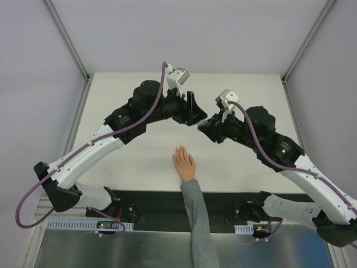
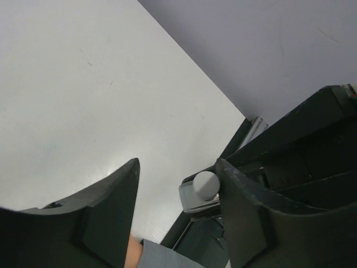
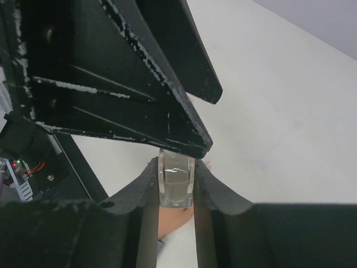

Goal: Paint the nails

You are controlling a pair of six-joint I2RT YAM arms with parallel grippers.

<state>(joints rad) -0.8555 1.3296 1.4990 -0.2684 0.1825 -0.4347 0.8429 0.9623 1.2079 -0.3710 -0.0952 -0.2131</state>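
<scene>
A pale peach hand (image 1: pixel 184 163) with a grey sleeve (image 1: pixel 196 218) lies flat on the white table, fingers together and pointing away. Its nails (image 1: pixel 179 150) show as paler tips on the fingers. Above and beyond the fingertips, my right gripper (image 1: pixel 205 125) is shut on a small clear bottle (image 3: pixel 175 181); part of the hand (image 3: pixel 172 223) shows beneath it. My left gripper (image 1: pixel 195 114) stands open at the bottle's top. In the left wrist view the pale round cap (image 2: pixel 205 184) sits against the right finger (image 2: pixel 251 212), with a wide gap to the left finger (image 2: pixel 109 215).
The white table (image 1: pixel 134 162) is walled by pale panels on three sides. A black strip (image 1: pixel 156 201) runs along the near edge where the arm bases are bolted. The left arm's dark finger (image 3: pixel 139 84) hangs just above the bottle in the right wrist view.
</scene>
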